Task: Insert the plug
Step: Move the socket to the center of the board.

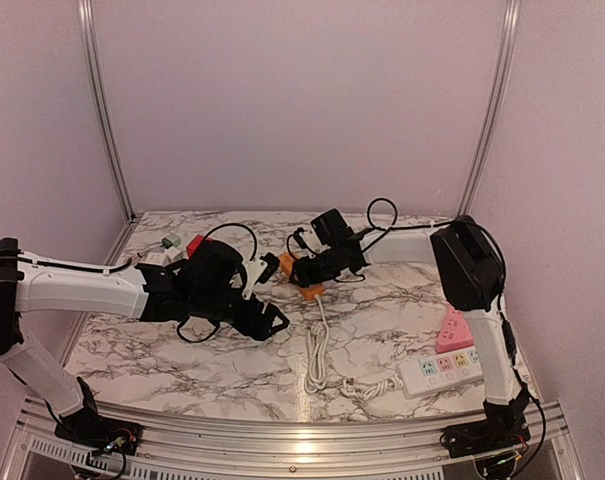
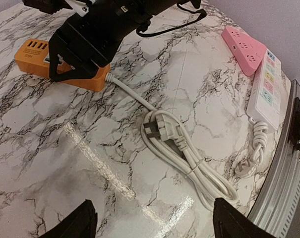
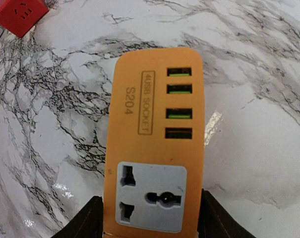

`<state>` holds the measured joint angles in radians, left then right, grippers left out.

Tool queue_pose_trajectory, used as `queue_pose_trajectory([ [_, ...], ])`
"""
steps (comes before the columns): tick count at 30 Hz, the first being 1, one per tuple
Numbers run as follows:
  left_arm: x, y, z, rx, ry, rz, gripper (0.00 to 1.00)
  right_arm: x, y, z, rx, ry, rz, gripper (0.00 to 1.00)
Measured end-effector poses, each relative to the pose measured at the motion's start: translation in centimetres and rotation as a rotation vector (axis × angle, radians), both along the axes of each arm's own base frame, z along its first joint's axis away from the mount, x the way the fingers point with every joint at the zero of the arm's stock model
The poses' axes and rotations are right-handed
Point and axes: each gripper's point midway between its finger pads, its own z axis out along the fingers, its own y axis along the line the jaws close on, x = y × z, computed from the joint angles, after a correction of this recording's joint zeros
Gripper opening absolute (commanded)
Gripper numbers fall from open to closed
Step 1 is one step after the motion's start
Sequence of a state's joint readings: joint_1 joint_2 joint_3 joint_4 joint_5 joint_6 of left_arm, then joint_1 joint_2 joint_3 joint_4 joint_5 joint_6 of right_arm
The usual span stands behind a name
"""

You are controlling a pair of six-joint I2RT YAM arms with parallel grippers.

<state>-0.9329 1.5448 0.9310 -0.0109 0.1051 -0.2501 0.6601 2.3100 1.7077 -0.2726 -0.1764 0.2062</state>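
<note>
Nearest the top camera, an aluminium rail [image 1: 302, 440] is seen along the near edge, with both arm bases bolted to it. Beyond it the worktop [image 1: 182, 355] is laid out in glossy white marble pattern with grey and black veins; streaks of lamp light are mirrored on it. The space is closed in by plain pale lilac walls [image 1: 302, 100], and a metal post [image 1: 104, 110] is fixed at each back corner.

The white plug [image 2: 157, 133] is found lying flat on the worktop, prongs bared, on its own bundled white cable [image 1: 317, 355], near the middle and held by nothing. The cable is led to an orange socket block [image 3: 154, 134] further back. This block is pinched across its width by the fingers [image 3: 90, 220] of the right gripper [image 1: 320, 268], one pressed against each long side; its grey socket face and four USB ports are turned upward.

The left gripper [image 2: 157, 218] is held above the worktop left of the cable, its fingers spread wide with nothing between them.

A white power strip [image 1: 440, 370] and a pink power strip [image 1: 454, 330] are placed near the right edge, close together. A red cube socket [image 1: 195, 245] is set at the back left.
</note>
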Motion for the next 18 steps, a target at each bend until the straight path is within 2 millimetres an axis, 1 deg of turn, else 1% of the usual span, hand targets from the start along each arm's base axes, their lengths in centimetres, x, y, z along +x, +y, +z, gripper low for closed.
queue_pose_trajectory([
  [3,0.4,0.3,0.5,-0.019,-0.006,0.017,0.83,0.0,1.5,0.0,-0.010,-0.014,0.039,0.65],
  [5,0.5,0.4,0.7,-0.030,-0.008,0.027,0.85,-0.1,2.5,0.1,-0.014,-0.024,0.065,0.69],
  [10,0.9,1.1,1.0,-0.046,-0.012,0.056,0.89,-1.7,4.3,0.1,-0.040,-0.044,0.130,0.81],
  [15,1.3,1.7,1.0,-0.056,-0.015,0.084,0.91,-2.6,4.3,0.6,-0.077,-0.065,0.152,0.88],
  [18,1.7,1.9,1.1,-0.065,-0.015,0.101,0.92,-3.5,3.5,2.1,-0.091,-0.077,0.149,0.92],
])
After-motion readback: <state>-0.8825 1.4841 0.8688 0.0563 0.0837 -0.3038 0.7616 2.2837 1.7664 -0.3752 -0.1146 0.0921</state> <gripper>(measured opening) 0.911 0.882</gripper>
